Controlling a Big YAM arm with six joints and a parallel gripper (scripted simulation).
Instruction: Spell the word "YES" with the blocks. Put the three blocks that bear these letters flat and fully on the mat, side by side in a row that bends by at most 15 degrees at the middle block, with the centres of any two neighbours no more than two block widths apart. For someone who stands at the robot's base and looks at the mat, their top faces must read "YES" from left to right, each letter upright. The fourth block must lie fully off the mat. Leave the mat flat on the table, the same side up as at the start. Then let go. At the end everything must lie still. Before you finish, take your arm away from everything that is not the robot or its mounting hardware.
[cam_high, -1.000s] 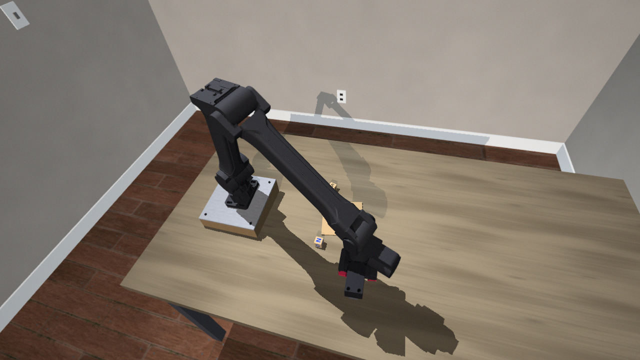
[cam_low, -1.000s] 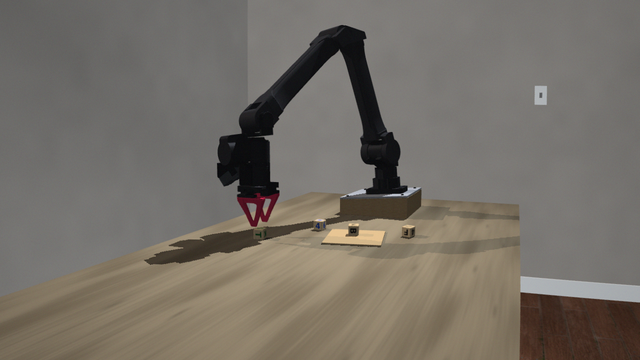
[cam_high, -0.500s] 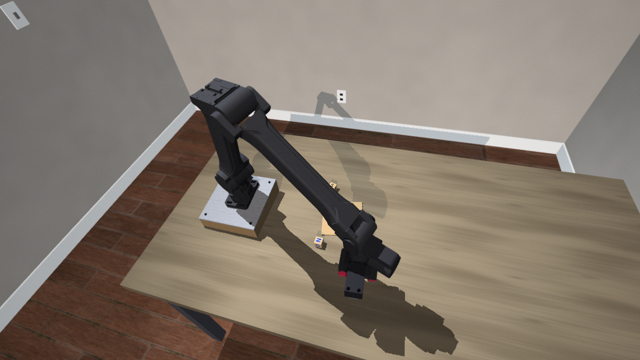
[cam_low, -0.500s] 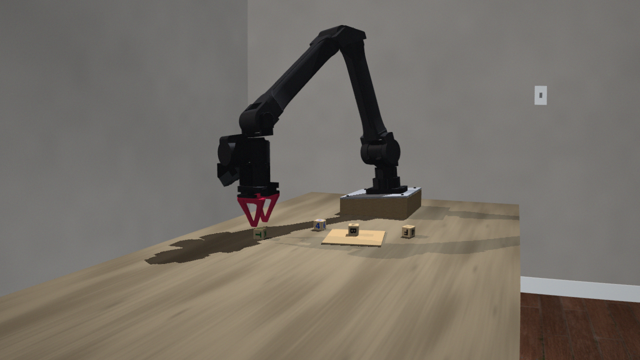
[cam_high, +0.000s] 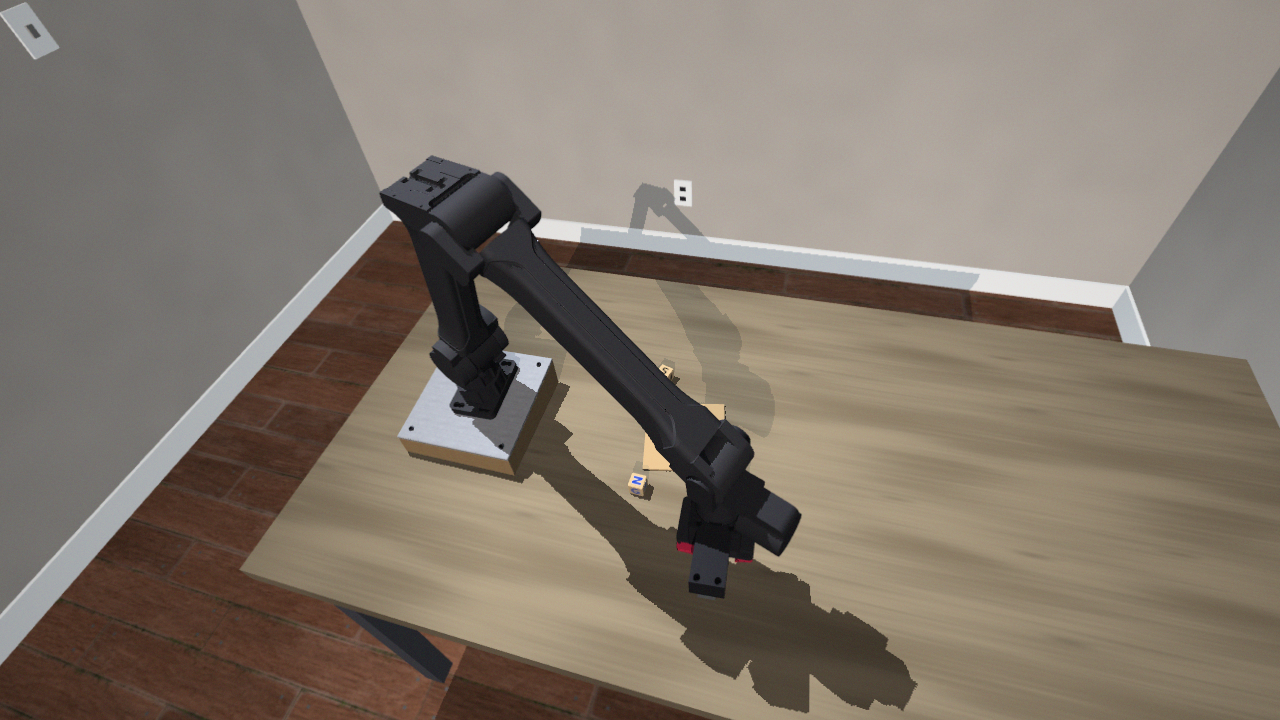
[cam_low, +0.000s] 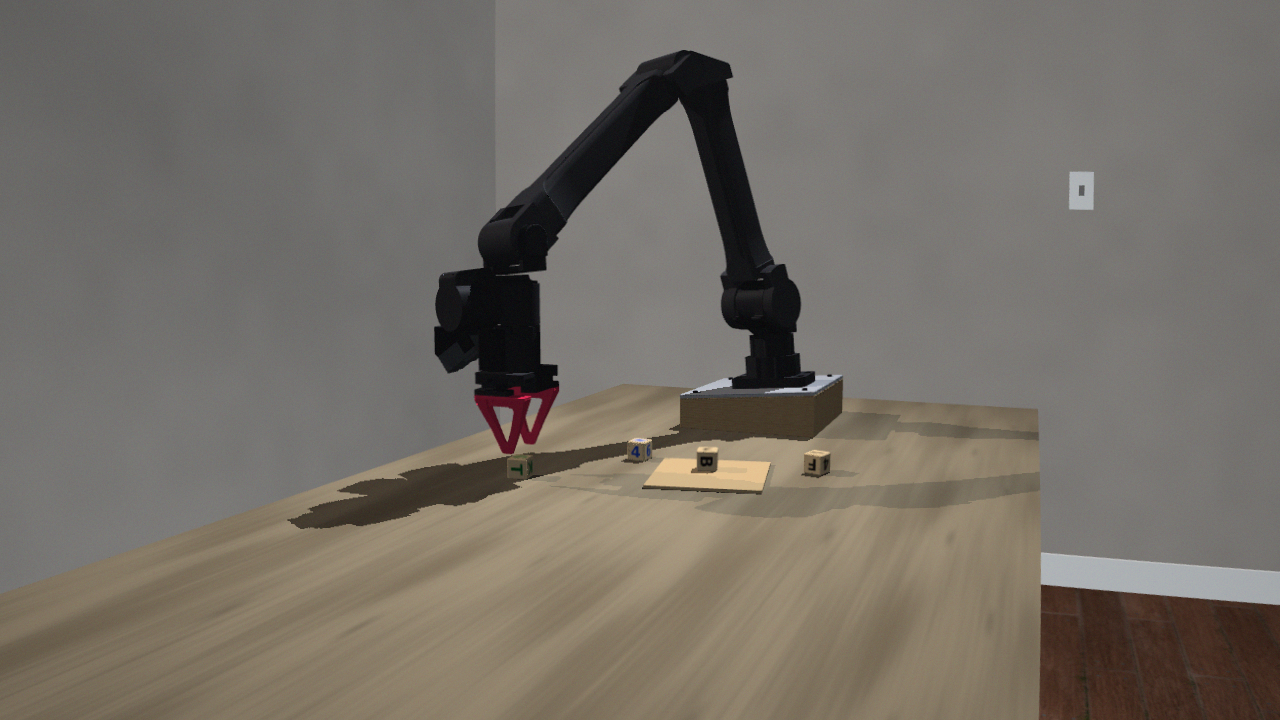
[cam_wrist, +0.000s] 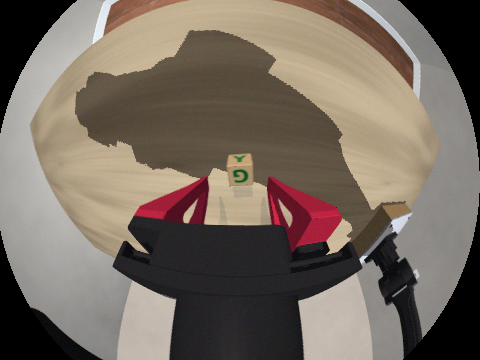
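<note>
My gripper (cam_low: 520, 446) (cam_wrist: 238, 182) is open and empty, pointing down just above a block (cam_low: 519, 467) (cam_wrist: 240, 170). This block stands on the table with a green G on top and Y and T on its sides. The tan mat (cam_high: 657, 456) (cam_low: 742, 480) lies flat, partly hidden by the arm in the top view. A block (cam_low: 707, 460) with B on its side stands on it; its top letter is unreadable. A block (cam_high: 665, 370) (cam_low: 816, 462) that seems to show S on top stands off the mat. The blue N block (cam_high: 636, 484) (cam_low: 638, 450) stands off the mat's other side.
The robot's base plate (cam_high: 429, 428) (cam_low: 747, 415) stands behind the mat. The forearm (cam_high: 590, 335) passes over the mat in the top view. The table's near edge (cam_high: 375, 610) lies beyond the gripper's shadow.
</note>
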